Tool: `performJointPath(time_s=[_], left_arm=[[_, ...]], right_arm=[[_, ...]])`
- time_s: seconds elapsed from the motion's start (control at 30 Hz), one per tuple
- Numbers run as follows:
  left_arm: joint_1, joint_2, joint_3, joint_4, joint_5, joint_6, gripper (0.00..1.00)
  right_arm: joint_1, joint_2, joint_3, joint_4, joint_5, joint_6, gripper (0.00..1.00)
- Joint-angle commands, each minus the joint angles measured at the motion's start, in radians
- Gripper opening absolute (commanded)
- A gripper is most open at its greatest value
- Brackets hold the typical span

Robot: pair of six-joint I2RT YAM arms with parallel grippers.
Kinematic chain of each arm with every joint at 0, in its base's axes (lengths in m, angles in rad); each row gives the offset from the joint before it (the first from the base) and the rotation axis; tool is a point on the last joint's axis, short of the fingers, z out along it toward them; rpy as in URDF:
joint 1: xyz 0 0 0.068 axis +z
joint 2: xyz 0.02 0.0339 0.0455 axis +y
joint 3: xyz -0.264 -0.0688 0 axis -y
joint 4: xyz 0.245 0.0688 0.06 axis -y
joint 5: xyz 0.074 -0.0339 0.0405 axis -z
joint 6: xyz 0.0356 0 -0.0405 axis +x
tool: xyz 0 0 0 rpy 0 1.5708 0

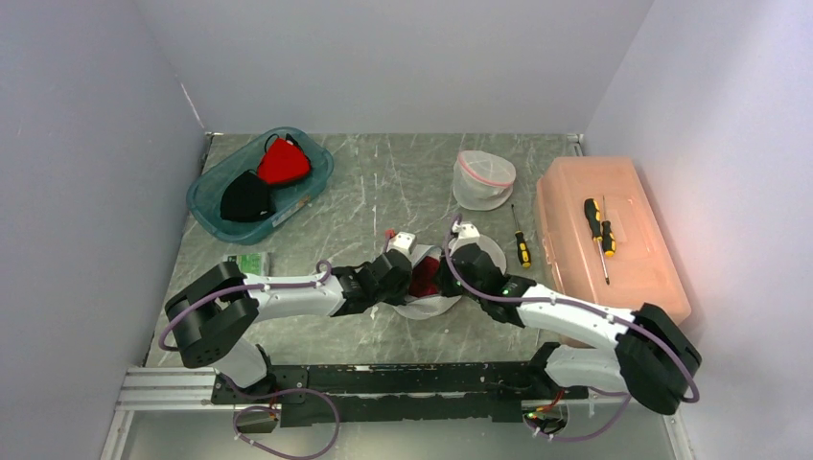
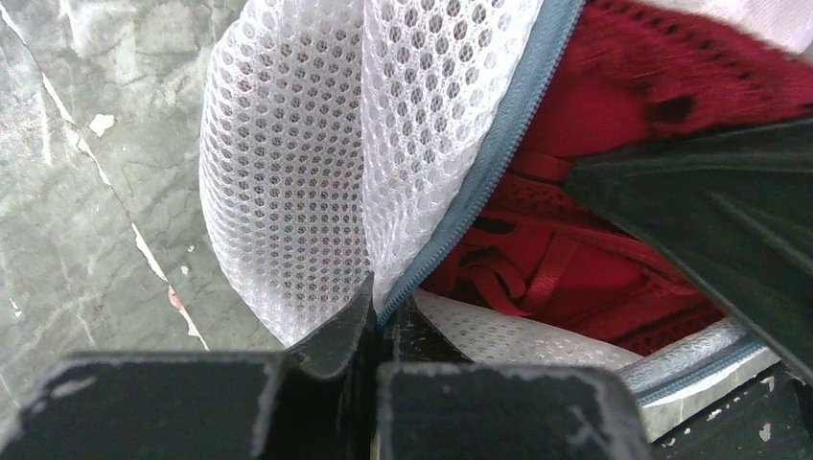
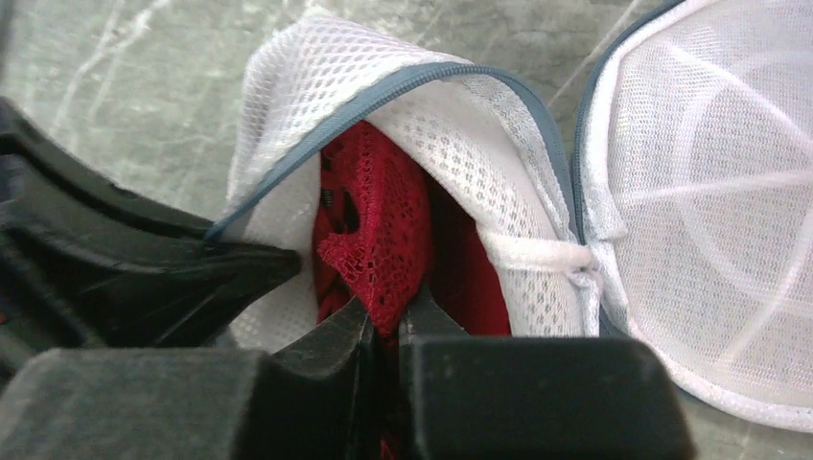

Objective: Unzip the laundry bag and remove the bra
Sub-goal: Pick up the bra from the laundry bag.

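Left gripper (image 2: pixel 377 311) is pinching the laundry bag (image 2: pixel 288 172). The jaws are fully closed on the mesh rim, right at the grey zipper tape (image 2: pixel 489 163), which is running up and away from the fingertips. The bag is lying unzipped, with the mouth gaping just right of the left fingers. The red bra (image 2: pixel 575 259) is sitting inside that mouth, beside the left gripper and not in its grip.

Right gripper (image 3: pixel 383 321) is clamping a fold of the bra's lace, tips nearly together with red fabric between them. The rest of the bra is bunching just ahead of those tips, inside the bag, with mesh arching over it. The bag's domed half (image 3: pixel 709 192) is lying flat to the right of the right gripper.

The grippers are facing each other across the opening, close together.

A teal bin (image 1: pixel 197 206) holding a red and a black garment is sitting well beyond the left gripper, off to its left. A second mesh bag (image 1: pixel 484 177) is resting on the table (image 1: pixel 383 182) beyond the right gripper. A screwdriver (image 1: pixel 521 249) is lying just to the right gripper's right, with an orange case (image 1: pixel 566 211) further right.
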Motion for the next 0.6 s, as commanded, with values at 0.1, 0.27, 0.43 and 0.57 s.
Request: performJointPath(time_s=[0.1,0.27,0.43,0.57], left_arm=[[-0.006,-0.04,0.038,-0.042,-0.012,-0.009,0.03],[-0.003,-0.057,0.089,-0.097,-0.028,-0.032,0.03],[0.025,-0.076,0.166,-0.199,-0.034,-0.066,0.03],[0.064,-0.123,0.188,-0.229,-0.025,-0.067,0.03]], right_arm=[[0.008,-0.17,-0.049,0.084,-0.018,-0.132,0.0],[0.013,-0.238,-0.046,0.051,-0.064,-0.224,0.0],[0.067,-0.241,-0.023,0.02,-0.052,-0.267,0.0],[0.091,-0.26,-0.012,0.022,-0.045,-0.264,0.0]])
